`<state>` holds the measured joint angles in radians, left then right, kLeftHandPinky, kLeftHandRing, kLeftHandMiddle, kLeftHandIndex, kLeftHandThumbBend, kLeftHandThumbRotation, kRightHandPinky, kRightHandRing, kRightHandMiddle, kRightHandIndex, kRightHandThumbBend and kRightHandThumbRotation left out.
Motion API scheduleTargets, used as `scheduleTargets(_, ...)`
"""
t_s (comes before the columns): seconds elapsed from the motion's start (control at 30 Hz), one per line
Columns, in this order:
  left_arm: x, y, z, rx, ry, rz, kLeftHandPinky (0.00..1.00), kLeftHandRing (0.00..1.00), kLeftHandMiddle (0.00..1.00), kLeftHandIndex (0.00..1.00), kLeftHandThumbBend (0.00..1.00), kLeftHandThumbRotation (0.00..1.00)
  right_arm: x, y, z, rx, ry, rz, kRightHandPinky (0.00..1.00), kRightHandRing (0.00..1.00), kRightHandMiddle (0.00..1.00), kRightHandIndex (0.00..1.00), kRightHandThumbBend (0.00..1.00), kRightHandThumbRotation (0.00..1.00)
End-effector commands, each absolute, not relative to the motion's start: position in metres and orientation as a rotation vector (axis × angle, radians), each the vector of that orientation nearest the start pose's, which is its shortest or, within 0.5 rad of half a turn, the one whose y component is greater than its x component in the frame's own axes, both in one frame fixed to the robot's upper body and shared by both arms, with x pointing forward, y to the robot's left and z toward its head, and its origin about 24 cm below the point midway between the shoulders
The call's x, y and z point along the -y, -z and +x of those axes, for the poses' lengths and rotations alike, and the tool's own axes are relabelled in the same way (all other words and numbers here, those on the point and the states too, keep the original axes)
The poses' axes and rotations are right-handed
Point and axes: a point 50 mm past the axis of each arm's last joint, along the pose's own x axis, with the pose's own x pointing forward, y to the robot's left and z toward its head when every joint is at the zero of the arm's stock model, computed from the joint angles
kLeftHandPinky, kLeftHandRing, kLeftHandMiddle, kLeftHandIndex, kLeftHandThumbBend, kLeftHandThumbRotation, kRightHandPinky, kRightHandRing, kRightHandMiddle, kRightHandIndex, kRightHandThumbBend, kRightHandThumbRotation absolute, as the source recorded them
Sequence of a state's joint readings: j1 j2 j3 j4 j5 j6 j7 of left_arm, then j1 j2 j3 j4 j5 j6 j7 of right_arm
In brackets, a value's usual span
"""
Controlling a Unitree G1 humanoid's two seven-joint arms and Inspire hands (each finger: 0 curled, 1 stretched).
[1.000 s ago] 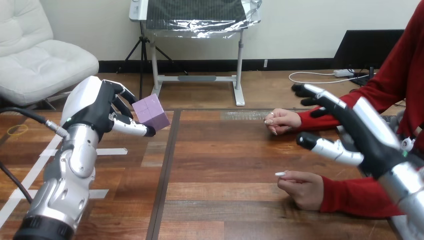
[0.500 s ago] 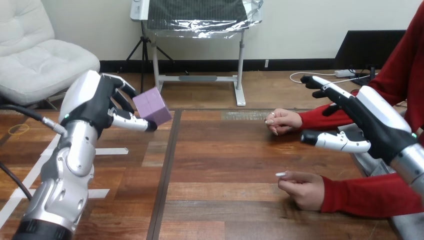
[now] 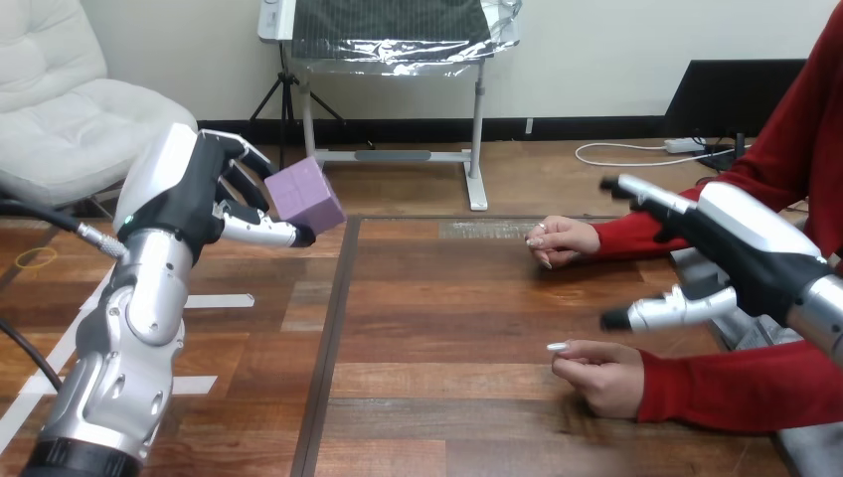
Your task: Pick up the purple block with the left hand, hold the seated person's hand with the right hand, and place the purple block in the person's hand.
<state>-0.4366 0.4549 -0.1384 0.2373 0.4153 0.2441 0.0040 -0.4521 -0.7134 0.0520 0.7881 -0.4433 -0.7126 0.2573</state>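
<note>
The purple block (image 3: 305,196) is a pale lilac cube with flat, matte faces and faint seam lines across the side turned toward me. It sits tilted, one corner pointing down and to the right, and it is up in the air over the left part of the desk (image 3: 447,328), touching no surface.

My left hand (image 3: 189,204) has it pinched. My thumb runs along beneath the block with its dark tip under the lower corner, and my curled fingers press against its upper left edge. My silver left forearm climbs steeply from the bottom left corner, with the wrist bent so the white shell on the back of the hand faces left and the palm faces the block.

My right hand (image 3: 741,253) comes in from the right edge and hangs above the desk with nothing in it. Its fingers are stretched out straight toward the left and its thumb is spread well away below them. It is over the person's red sleeves, between their two forearms. The person's farther hand (image 3: 562,241) rests on the desk, loosely curled, left of my straight fingers and apart from them. The person's nearer hand (image 3: 598,376) lies on the desk just below my thumb tip, not touching it.
</note>
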Motion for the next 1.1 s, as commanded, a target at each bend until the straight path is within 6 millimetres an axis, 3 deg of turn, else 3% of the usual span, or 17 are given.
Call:
scheduleTargets(0.0,-0.207,-0.128,0.334,0.074,-0.075,0.883,0.25,0.32,0.39,0.43,0.75,0.00,0.280,-0.118,0.325,0.159,-0.419,-1.192,0.80,0.91,0.93,0.93,1.00,0.41)
scheduleTargets(0.77,-0.207,-0.136,0.328,0.120,-0.074,0.858,0.24,0.31,0.39,0.43,0.75,0.00,0.297,-0.114,0.331,-0.062,-0.458,-1.233,0.75,0.86,0.88,0.89,1.00,0.30)
scheduleTargets(1.07,-0.209,-0.137,0.327,0.122,-0.076,0.857,0.24,0.31,0.39,0.43,0.75,0.00,0.301,-0.114,0.331,-0.120,-0.485,-1.247,0.79,0.86,0.88,0.89,1.00,0.32)
